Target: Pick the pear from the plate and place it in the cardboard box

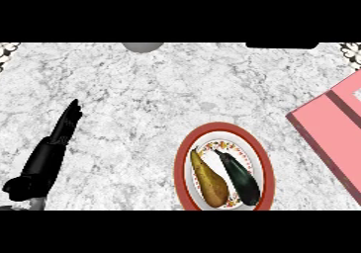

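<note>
Yellow-brown, elongated pear [210,182] lying on its side on the left half of a round red-rimmed plate with floral white centre [185,148], narrow end pointing up-left, broad end toward the lower edge. Resting just beside a dark green-black vegetable on the same plate. Pink flat-sided cardboard box [343,143] set at an angle at the right edge, well apart from the plate, only partly in view.

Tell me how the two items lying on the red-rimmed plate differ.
The yellow-brown pear lies on the plate's left side; the dark green-black elongated vegetable lies right of it. The pear is lighter and widens toward its lower end; the vegetable is glossier. Both rest lengthwise on the red-rimmed patterned plate.
</note>
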Robot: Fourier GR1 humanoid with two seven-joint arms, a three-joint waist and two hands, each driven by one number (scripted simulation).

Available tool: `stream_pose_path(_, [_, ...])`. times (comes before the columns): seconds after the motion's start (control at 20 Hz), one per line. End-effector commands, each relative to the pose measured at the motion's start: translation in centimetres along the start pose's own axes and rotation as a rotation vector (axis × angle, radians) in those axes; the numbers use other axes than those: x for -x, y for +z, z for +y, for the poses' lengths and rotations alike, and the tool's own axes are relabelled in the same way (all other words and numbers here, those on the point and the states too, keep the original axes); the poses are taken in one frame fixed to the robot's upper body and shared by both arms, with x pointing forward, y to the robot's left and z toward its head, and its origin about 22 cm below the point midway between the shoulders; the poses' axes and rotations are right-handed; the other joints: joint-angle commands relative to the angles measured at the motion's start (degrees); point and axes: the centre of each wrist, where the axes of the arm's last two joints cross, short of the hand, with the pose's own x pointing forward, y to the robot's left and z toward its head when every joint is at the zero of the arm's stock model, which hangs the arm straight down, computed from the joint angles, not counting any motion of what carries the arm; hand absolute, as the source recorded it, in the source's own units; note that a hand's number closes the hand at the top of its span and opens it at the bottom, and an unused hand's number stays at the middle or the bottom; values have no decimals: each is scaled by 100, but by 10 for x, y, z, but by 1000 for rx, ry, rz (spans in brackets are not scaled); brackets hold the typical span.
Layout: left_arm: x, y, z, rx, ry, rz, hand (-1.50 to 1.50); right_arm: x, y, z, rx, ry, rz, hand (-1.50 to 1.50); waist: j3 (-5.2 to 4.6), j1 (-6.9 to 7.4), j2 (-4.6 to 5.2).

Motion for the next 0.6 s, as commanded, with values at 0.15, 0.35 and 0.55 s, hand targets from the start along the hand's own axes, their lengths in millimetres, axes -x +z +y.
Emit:
stream_pose_path(0.15, [1,-7,1,-66,175,126,0,1,39,73,-484,-264,90,-150,157,135,-9])
stream_pose_path(0.35, [12,-4,35,-112,301,264,0,7,75,96,-268,-207,-15,-150,164,3,-40])
stream_pose_path(0.55, [10,-1,38,-140,309,272,0,12,121,92,-392,-376,-212,-150,170,-26,-56])
